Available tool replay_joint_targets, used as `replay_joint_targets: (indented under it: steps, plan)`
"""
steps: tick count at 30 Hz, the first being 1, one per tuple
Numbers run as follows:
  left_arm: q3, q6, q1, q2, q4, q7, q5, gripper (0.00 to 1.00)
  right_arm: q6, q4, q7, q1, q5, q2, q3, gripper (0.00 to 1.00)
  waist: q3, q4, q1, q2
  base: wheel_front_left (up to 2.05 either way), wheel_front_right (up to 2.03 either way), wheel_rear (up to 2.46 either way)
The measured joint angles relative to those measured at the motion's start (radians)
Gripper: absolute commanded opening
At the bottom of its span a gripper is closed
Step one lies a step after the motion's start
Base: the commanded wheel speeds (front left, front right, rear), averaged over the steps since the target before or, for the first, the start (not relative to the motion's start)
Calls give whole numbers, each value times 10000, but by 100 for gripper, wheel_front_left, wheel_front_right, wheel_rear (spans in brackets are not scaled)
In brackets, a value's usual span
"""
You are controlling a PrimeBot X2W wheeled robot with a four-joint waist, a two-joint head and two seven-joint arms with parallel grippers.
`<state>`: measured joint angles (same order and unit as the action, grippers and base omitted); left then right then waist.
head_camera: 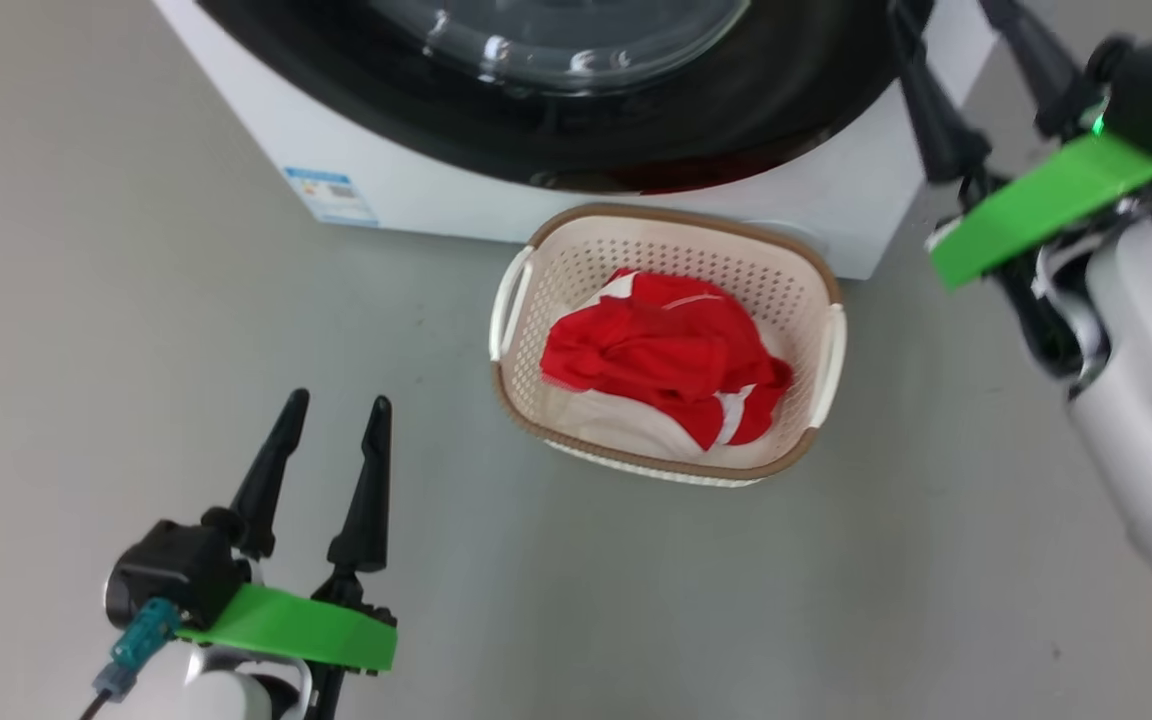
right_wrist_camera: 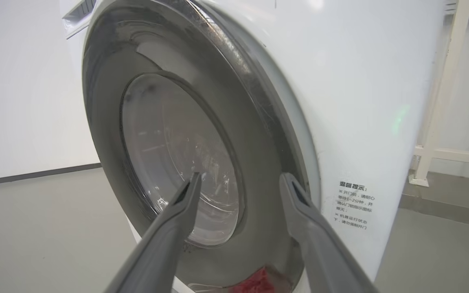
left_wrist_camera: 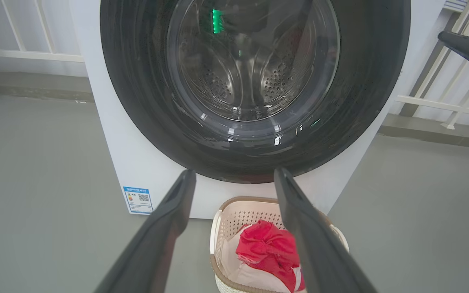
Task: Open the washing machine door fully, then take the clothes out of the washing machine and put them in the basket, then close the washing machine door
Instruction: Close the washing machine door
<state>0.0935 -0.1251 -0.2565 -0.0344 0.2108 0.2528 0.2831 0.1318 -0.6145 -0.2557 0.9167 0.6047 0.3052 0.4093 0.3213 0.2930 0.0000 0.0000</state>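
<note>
Washing machine (head_camera: 416, 190) stands at the far side of the grey floor (head_camera: 86, 320), white front facing the robot, small blue label (head_camera: 329, 195) low on its left. Washing machine door (head_camera: 736, 110): glossy black rim lies flat against the front wherever the views show it, so it reads as shut. The steel drum (left_wrist_camera: 242, 81) is visible through the glass bowl. Basket (head_camera: 676, 213) sits on the floor just near of the machine, below the lower right part of the door. Whether its far rim touches the white front cannot be told. Clothes (head_camera: 666, 355): crumpled red bundle with white trim, inside the basket, lying over something pale; cloth or paper, cannot tell. Left tool (head_camera: 338, 400): low at the near left, above bare floor, apart from the basket, fingers pointing far toward the machine. Its jaws are spread wide with nothing between them. Right tool (right_wrist_camera: 240, 176): raised at the far right, beside the door's right edge, fingers aimed at the rim and glass. Its jaws are likewise spread wide, nothing gripped. In the right wrist view both fingertips overlap the door, but contact cannot be judged. A red reflection shows on the lowest part of the rim. Printed notice (right_wrist_camera: 352, 205) on the machine's front, right of the door, white railing (right_wrist_camera: 434, 122) beyond it.
</note>
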Motion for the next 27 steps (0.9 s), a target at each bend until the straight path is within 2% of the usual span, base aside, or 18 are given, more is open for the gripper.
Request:
replay_joint_targets:
  steps: [5, 13, 20, 27]
  plan:
    - [-188, 0, 357, 10, 184, 0, -92, 100, 0, 1014, 0, -1639, -800, -466, -777, 100, -443, -468, 0, 0, 0, 0, 0]
    - [-656, 0, 988, -6, 393, 0, -161, 100, 0, 1770, 0, -3888, -1317, -1116, -1116, 100, -1327, -1222, 0, 0, 0, 0, 0]
    - [-817, 0, 1710, -88, 244, 0, 13, 100, 0, 1900, 2, -5319, -1317, -1218, -1429, 100, -2187, -1802, 0, 0, 0, 0, 0]
    - [-1147, 0, 2334, -144, 65, 0, -169, 100, 0, 2654, 2, -6614, -1448, -1333, -2328, 100, -2980, -2267, 0, 0, 0, 0, 0]
